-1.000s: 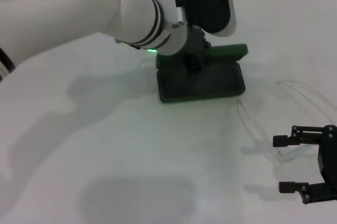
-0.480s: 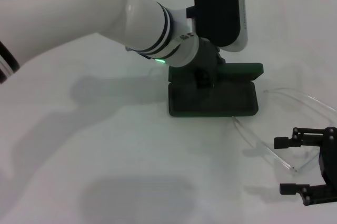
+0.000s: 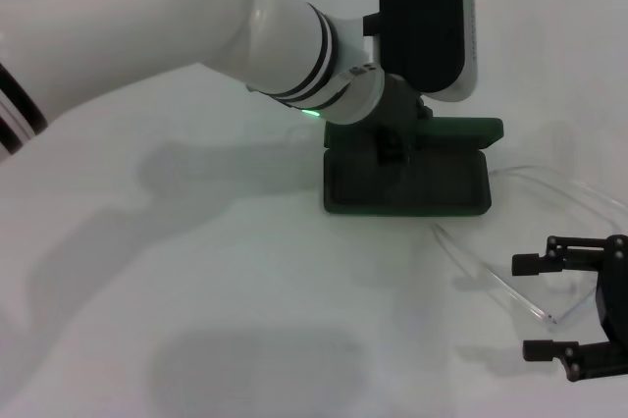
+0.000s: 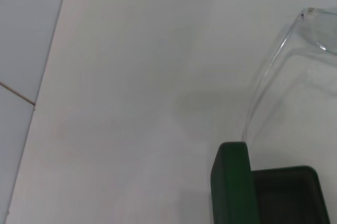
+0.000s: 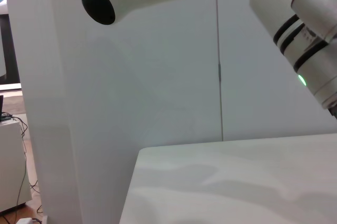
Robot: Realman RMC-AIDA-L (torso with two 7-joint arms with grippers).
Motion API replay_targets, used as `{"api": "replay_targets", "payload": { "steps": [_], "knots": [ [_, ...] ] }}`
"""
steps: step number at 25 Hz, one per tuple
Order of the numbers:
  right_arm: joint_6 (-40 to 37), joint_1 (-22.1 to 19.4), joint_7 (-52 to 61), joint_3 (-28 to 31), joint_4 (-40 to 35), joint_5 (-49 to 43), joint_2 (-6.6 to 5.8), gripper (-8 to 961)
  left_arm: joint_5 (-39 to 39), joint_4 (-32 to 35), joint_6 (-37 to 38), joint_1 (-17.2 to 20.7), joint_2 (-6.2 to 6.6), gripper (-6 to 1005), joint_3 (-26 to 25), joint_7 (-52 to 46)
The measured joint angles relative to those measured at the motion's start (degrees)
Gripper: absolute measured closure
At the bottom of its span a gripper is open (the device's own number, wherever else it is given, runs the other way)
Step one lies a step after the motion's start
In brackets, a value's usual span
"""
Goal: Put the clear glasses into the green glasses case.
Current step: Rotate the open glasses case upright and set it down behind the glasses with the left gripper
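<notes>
The left gripper [image 3: 392,143] sits on the open green glasses case [image 3: 407,182] at table centre, its jaw state impossible to tell, while the clear glasses [image 3: 510,286] lie just right of the case, beside the open, empty right gripper [image 3: 535,305].

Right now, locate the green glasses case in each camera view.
Head view: green glasses case lies open at centre, under the left gripper.
Left wrist view: one corner of it.
Right wrist view: not visible.
Shared landmark: the clear glasses beside it.
</notes>
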Motion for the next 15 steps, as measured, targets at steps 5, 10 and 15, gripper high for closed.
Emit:
{"api": "replay_targets", "payload": {
  "steps": [5, 10, 15],
  "knots": [
    [0.00, -0.19, 0.10, 0.00, 0.00, 0.00, -0.09, 202, 0.33, 0.36, 0.99, -0.40, 0.01, 747, 0.10, -1.21],
    [-0.43, -0.28, 0.31, 0.01, 0.08, 0.04, -0.18, 202, 0.38, 0.91, 2.72, -1.12, 0.09, 641, 0.00, -3.06],
    [-1.15, -0.83, 0.33, 1.30, 0.26, 0.04, -0.47, 201, -0.21, 4.45, 1.82, 1.42, 0.07, 601, -0.68, -3.22]
  ]
}}
